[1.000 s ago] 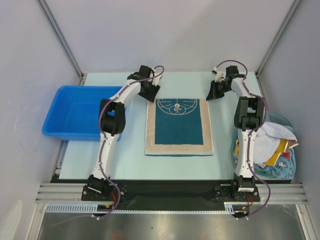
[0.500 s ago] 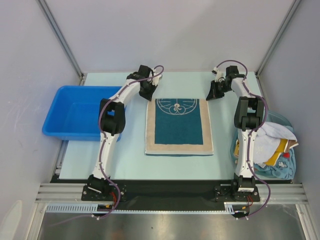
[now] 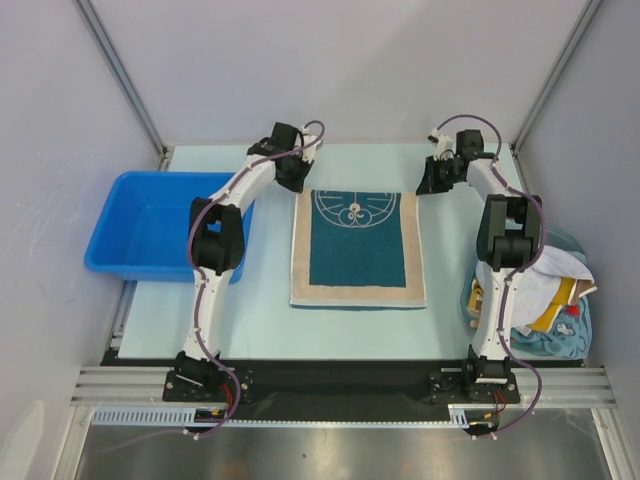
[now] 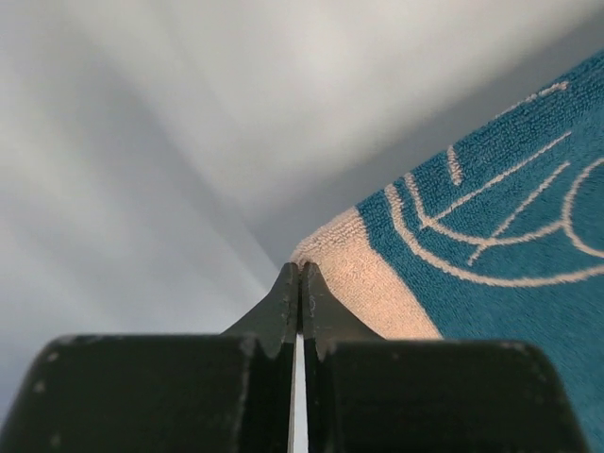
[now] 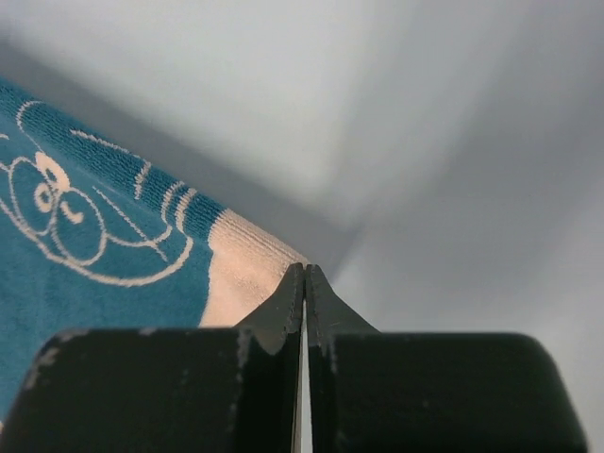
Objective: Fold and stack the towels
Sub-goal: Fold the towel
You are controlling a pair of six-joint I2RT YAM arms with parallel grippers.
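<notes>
One teal towel (image 3: 357,250) lies mid-table (image 3: 250,320) with its far edge slightly raised, its long axis running near to far and the circle pattern at the far end. The left gripper (image 4: 299,283) is pinched tight on its far left corner, the right gripper (image 5: 304,283) on its far right corner. One heap of towels (image 3: 555,290) sits near right, count unclear. One blue tub (image 3: 150,225) stands left.
</notes>
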